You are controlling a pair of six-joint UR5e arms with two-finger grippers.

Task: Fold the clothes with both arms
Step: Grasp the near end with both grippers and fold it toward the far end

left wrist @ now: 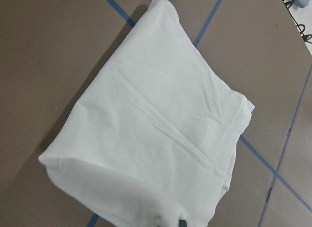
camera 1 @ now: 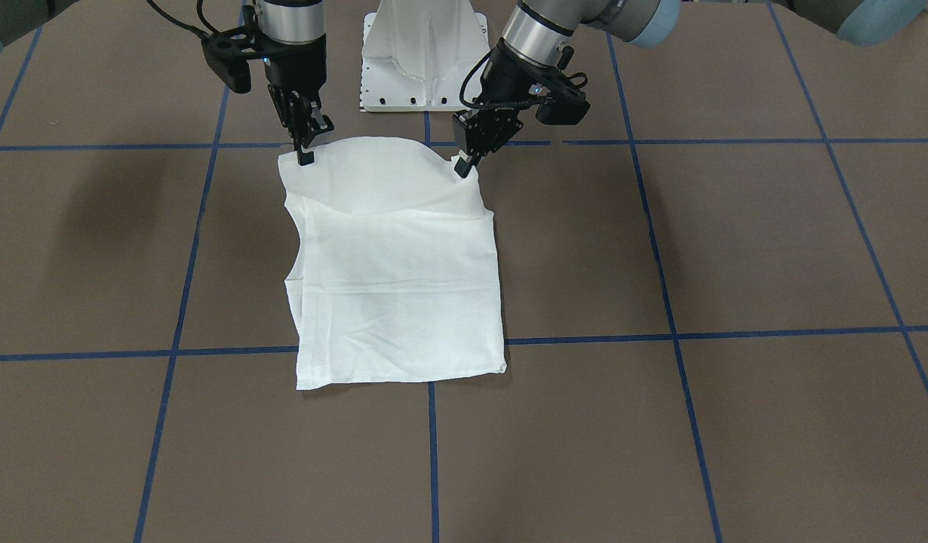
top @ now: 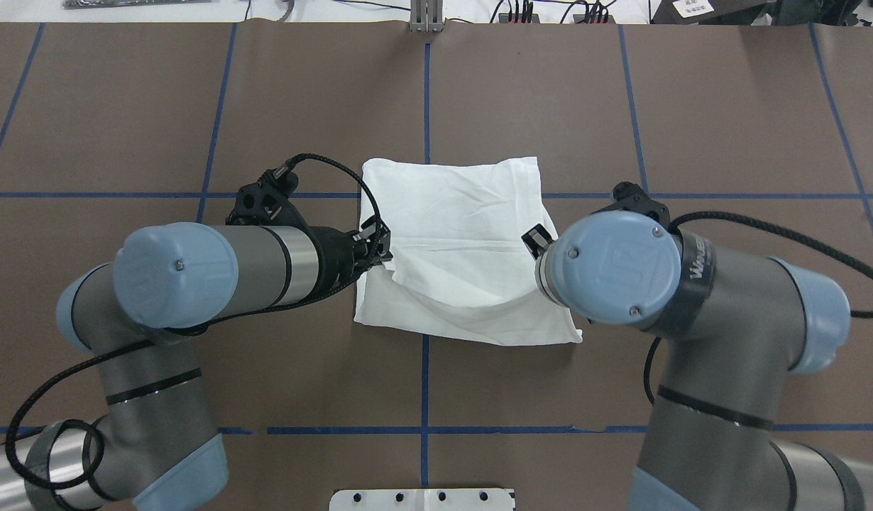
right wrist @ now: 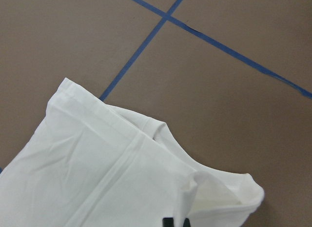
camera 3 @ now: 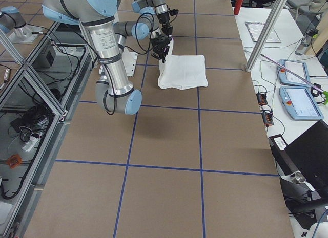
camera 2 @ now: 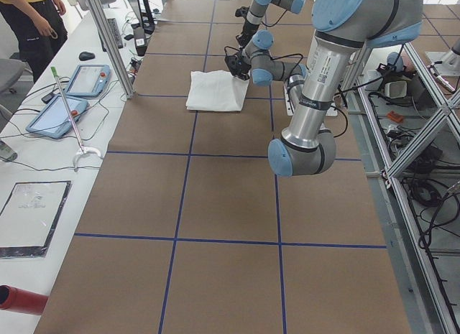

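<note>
The white T-shirt (camera 1: 396, 286) lies folded into a rough rectangle on the brown table, plain side up, with no printed text showing. It also shows in the overhead view (top: 458, 234). Its edge nearest the robot is raised off the table and sags between the two grippers. My left gripper (camera 1: 464, 164) is shut on one corner of that edge. It also shows in the overhead view (top: 384, 253). My right gripper (camera 1: 306, 154) is shut on the other corner and is mostly hidden under its wrist in the overhead view. The wrist views show the cloth (left wrist: 156, 129) (right wrist: 97, 178) hanging from the fingertips.
The white pedestal base (camera 1: 425, 60) stands just behind the shirt. Blue tape lines (camera 1: 432, 452) grid the table. A side bench with tablets (camera 2: 86, 79) and an operator (camera 2: 32, 18) is beyond the far edge. Metal framing (camera 3: 31, 89) stands on the robot's side.
</note>
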